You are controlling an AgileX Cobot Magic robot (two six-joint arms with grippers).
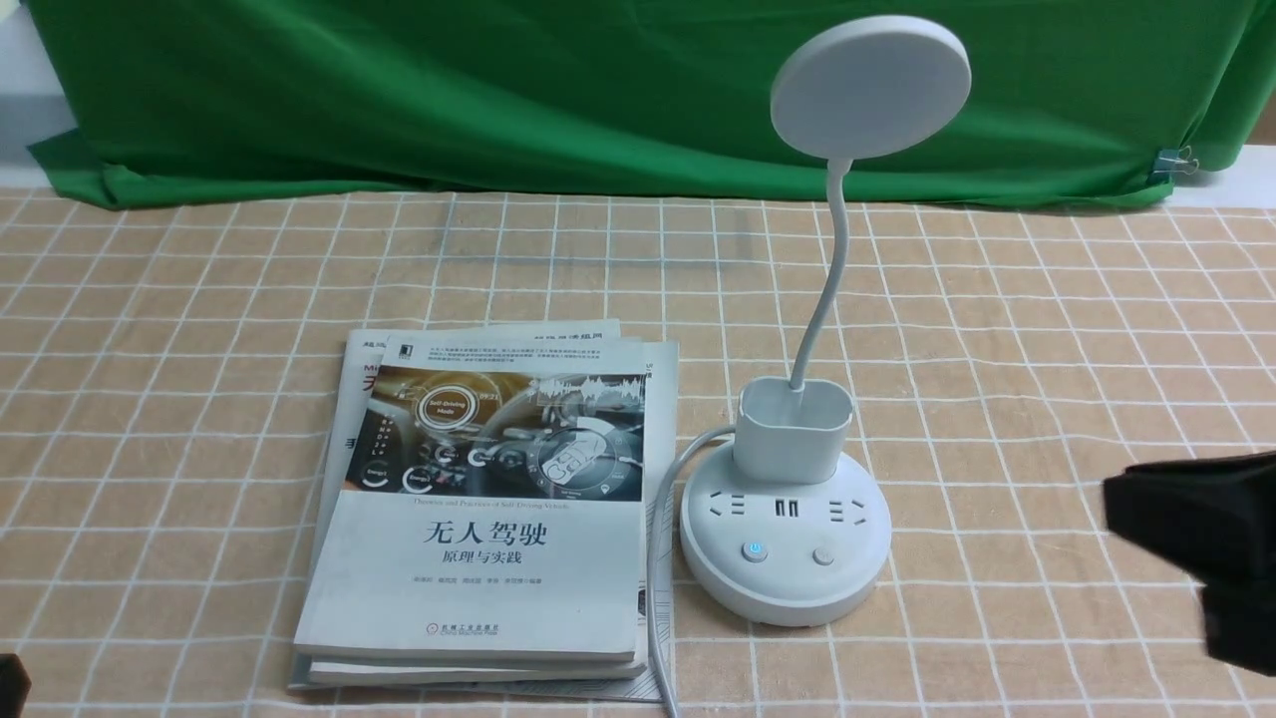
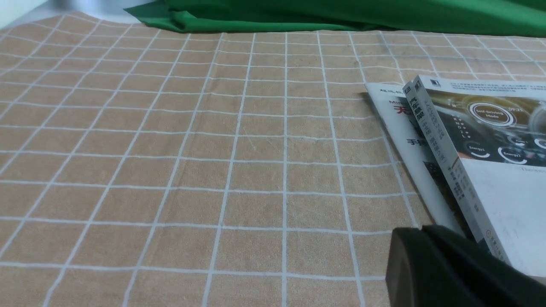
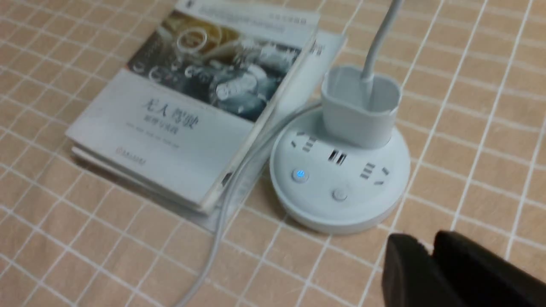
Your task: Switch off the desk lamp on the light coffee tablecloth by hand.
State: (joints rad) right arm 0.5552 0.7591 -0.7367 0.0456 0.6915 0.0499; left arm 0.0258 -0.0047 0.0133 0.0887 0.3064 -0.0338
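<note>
The white desk lamp (image 1: 788, 519) stands on the light coffee tablecloth (image 1: 1047, 329), right of centre. Its disc head (image 1: 870, 86) is up high on a thin neck above an oval cup (image 1: 795, 429). The round base has two buttons: the left one (image 1: 755, 550) glows blue, the right one (image 1: 823, 555) is plain. The lamp also shows in the right wrist view (image 3: 341, 187). My right gripper (image 1: 1112, 514) is shut and empty, hovering to the right of the base, apart from it (image 3: 426, 245). My left gripper (image 2: 420, 232) is shut and empty, near the books' corner.
A stack of books (image 1: 488, 519) lies just left of the lamp, also in the left wrist view (image 2: 482, 162). The lamp's white cord (image 1: 658, 558) runs between books and base toward the front edge. A green backdrop cloth (image 1: 498, 90) hangs behind.
</note>
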